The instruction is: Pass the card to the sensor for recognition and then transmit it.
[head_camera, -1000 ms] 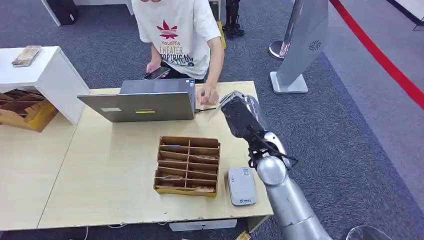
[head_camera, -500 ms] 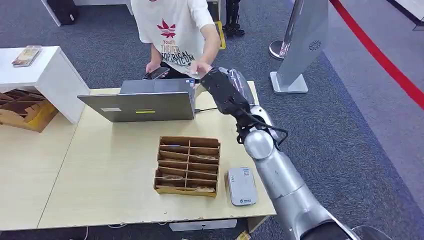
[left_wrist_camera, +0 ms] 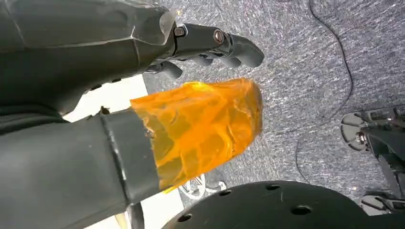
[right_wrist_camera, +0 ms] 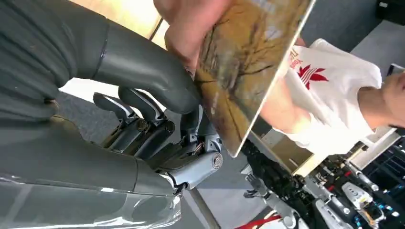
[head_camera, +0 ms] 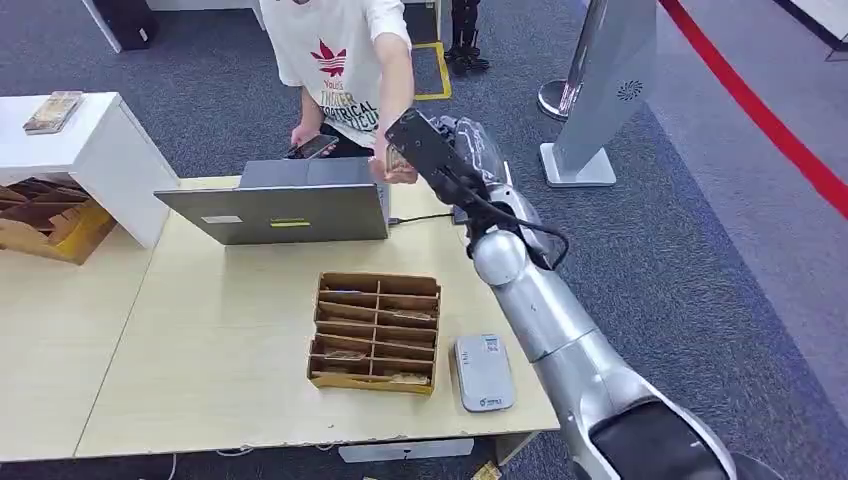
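Your right hand (head_camera: 418, 143) has swung up from the pale wooden bench (head_camera: 230, 330) to the person's hand (head_camera: 392, 165); its fingers (right_wrist_camera: 143, 71) pinch the brown printed card (right_wrist_camera: 243, 62), which the person also grips: handover underway.

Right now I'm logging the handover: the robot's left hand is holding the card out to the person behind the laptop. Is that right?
Not quite: the right hand holds the card out, not the left. The head view shows the right arm stretched past the laptop to the person's hand, and the right wrist view shows that hand on the card. The left hand hangs over the floor.
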Robot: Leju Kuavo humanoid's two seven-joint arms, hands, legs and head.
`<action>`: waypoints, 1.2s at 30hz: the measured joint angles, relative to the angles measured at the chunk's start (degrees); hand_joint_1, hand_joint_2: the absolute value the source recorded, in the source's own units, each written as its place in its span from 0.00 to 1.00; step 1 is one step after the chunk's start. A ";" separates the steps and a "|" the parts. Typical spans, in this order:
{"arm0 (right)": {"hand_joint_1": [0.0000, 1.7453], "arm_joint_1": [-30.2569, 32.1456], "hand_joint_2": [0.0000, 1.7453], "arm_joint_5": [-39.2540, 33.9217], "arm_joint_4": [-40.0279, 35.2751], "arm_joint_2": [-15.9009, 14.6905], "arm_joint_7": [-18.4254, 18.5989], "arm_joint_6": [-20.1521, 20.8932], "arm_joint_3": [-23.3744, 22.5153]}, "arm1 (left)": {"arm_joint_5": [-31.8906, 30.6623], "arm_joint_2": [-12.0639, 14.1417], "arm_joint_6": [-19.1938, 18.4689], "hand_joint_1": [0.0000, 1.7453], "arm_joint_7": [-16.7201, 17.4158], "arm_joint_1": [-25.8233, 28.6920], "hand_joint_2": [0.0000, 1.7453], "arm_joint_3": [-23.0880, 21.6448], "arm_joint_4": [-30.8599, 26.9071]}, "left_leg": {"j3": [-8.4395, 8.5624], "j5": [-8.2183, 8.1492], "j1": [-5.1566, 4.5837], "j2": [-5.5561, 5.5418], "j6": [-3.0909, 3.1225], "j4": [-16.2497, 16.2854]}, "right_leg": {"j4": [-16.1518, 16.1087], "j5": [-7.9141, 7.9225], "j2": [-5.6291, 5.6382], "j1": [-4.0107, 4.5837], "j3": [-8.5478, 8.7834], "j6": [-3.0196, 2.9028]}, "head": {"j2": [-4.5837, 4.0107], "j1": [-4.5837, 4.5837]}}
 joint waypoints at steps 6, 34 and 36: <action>0.00 -0.73 1.00 0.68 2.14 0.79 0.02 -0.68 0.00 | -0.22 0.00 -0.07 0.00 0.09 -0.09 0.00 -0.02 0.00 | 0.00 0.00 0.00 0.00 0.00 0.00 | 0.00 0.00 0.00 0.00 0.00 0.00 | 0.00 0.00; 0.00 19.84 1.00 -29.12 -19.92 -0.59 -10.51 15.19 4.31 | 7.08 0.07 0.81 0.00 -2.99 1.82 0.00 0.44 0.00 | -0.02 -0.06 0.01 0.01 0.01 0.00 | -0.03 -0.04 0.00 0.00 -0.06 0.01 | 0.00 0.00; 0.00 23.25 1.00 -29.99 -23.28 -2.34 -10.95 15.34 5.73 | 7.72 0.07 0.79 0.00 -2.99 2.00 0.00 0.46 0.00 | -0.02 -0.06 0.01 0.01 0.02 -0.01 | -0.03 -0.04 -0.01 0.00 -0.04 0.01 | 0.00 0.00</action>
